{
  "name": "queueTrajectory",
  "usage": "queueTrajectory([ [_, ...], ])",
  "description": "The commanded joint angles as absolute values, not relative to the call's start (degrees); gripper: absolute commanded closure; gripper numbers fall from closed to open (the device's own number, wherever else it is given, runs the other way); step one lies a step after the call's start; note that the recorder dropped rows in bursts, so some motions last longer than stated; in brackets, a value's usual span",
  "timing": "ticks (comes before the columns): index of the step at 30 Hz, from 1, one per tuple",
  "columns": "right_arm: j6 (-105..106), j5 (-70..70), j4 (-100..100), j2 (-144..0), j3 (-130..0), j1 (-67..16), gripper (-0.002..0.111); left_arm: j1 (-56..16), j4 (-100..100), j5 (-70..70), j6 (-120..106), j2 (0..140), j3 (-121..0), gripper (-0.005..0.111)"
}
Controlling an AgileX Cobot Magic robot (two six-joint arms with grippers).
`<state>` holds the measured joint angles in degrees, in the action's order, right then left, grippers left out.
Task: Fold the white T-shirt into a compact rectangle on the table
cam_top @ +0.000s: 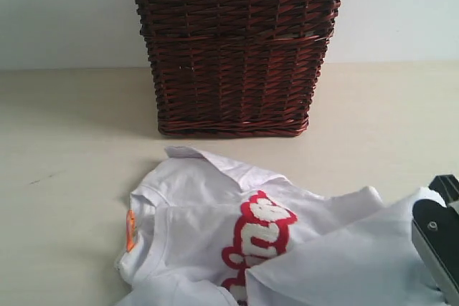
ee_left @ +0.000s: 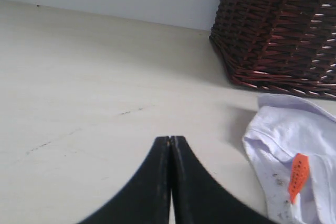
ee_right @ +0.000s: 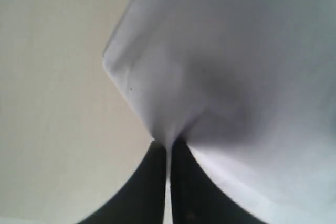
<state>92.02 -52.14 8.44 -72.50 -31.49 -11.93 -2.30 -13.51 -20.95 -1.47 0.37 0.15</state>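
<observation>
A: Two claws: how does each stand?
B: The left gripper (ee_left: pixel 170 144) is pressed together, holding nothing, above the table (ee_left: pixel 79 77). The right gripper (ee_right: pixel 168 148) pinches a fold of the white T-shirt (cam_top: pixel 193 227), which lies crumpled at the exterior view's lower centre, below the wicker basket (cam_top: pixel 237 48).

You see the white T-shirt (cam_top: pixel 208 241) only in part: the exterior view's lower edge cuts it off, and a folded-over flap (cam_top: pixel 337 263) hides the end of its lettering (cam_top: pixel 258 238). The right tool (cam_top: pixel 436 245) runs past that view's right edge. The print on the orange tag (ee_left: pixel 298 178) is too small to read.
</observation>
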Motion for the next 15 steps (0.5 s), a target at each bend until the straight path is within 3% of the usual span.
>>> queueTrajectory([
  [1,91.9,-60.5,4.2,-72.1,-31.3,-12.0,0.108,-2.6,-13.9,-20.8,-1.5,0.0,0.0,0.107],
  [9,92.3,-66.6,4.2,-72.1,-31.3,-12.0,0.108,-2.6,-13.9,-20.8,-1.5,0.0,0.0,0.107],
  [12,90.7,-61.5,4.3,-72.1,-31.3,-12.0,0.098,-2.6,-13.9,-20.8,-1.5,0.0,0.0,0.107],
  [15,87.7,-49.4,5.0,-72.1,-31.3,-12.0,0.079,-2.6,-13.9,-20.8,-1.5,0.0,0.0,0.107],
])
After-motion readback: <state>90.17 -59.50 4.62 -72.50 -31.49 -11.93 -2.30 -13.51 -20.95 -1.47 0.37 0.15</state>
